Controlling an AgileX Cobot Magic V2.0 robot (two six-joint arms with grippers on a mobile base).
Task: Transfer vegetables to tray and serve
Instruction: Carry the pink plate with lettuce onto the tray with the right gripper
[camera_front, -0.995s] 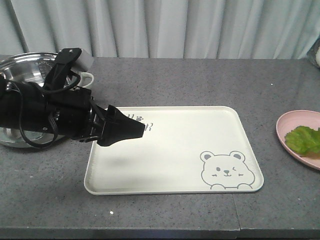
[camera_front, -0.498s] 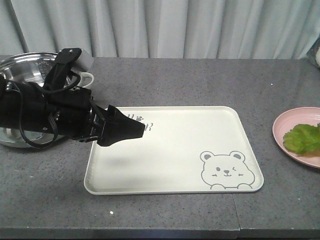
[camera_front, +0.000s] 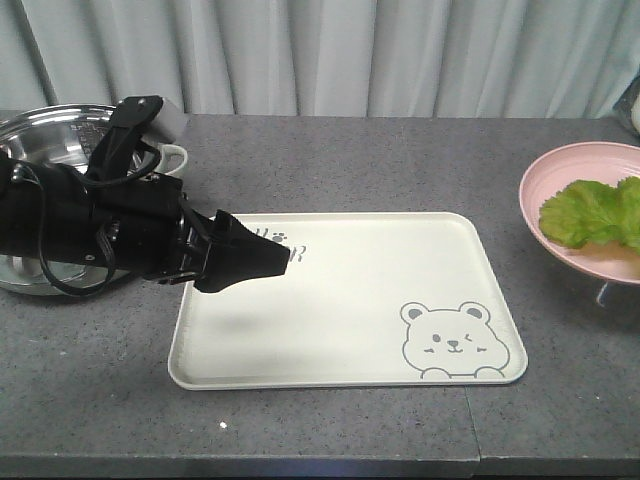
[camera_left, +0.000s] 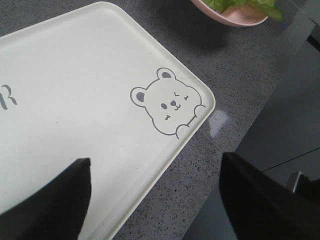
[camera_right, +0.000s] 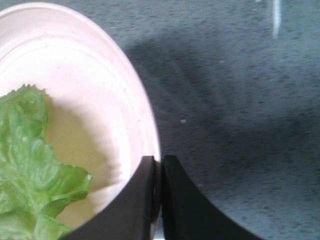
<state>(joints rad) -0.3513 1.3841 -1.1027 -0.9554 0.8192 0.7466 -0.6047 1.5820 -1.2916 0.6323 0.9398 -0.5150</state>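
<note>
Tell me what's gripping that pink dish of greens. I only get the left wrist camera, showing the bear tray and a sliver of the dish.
Observer: The right gripper; the right wrist view shows its two fingers pinched on the rim of the pink plate.
Operator: Is it sitting on the table?
Observer: It seems not. In the front view it hangs tilted above the grey counter, right of the tray.
Operator: Anything on the tray's other side?
Observer: A steel basin, partly behind the left arm.

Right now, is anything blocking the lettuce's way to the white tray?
Nothing visible does. The counter between the pink plate of lettuce and the tray is bare; the left end effector hangs over only the tray's left end.
</note>
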